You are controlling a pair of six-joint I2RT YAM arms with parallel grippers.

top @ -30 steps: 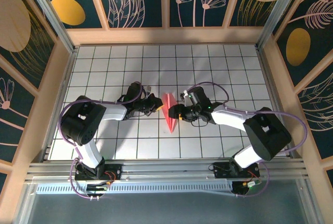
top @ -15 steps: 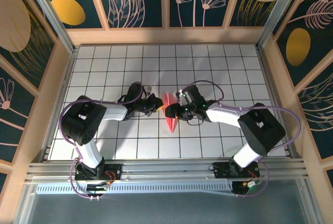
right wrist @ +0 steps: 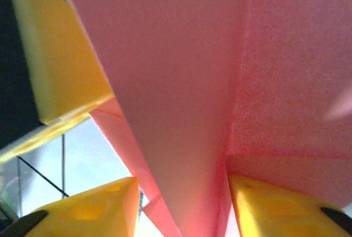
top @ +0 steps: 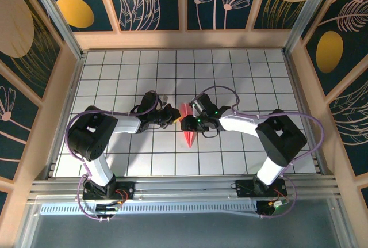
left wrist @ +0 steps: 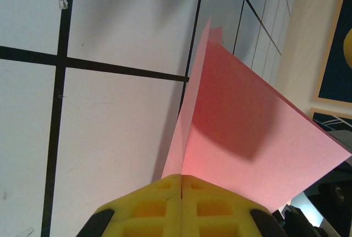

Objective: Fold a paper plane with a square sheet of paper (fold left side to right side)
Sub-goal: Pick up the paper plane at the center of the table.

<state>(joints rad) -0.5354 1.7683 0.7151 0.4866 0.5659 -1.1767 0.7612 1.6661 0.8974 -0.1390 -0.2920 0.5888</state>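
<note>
The salmon-pink paper plane (top: 188, 134), a narrow folded dart of thin paper, lies near the middle of the white tiled table (top: 241, 75) with its tip pointing toward the arm bases; the black left gripper (top: 174, 115) meets it from the left at its wide end, and the black right gripper (top: 185, 124) meets it from the right, so the two are close together across the paper.

In the left wrist view the yellow fingers (left wrist: 148, 207) are pressed together on the bottom edge of an upright pink flap (left wrist: 247, 132), pinching it; the flap rises away from them above the black grid lines.

In the right wrist view the yellow fingers (right wrist: 88, 209) stand spread to either side of a raised pink fold (right wrist: 181, 83); a sliver of table shows between one finger and the paper, so they straddle it rather than clamp it; another yellow pad (right wrist: 55, 55) lies against the paper at the upper left, close by.
</note>
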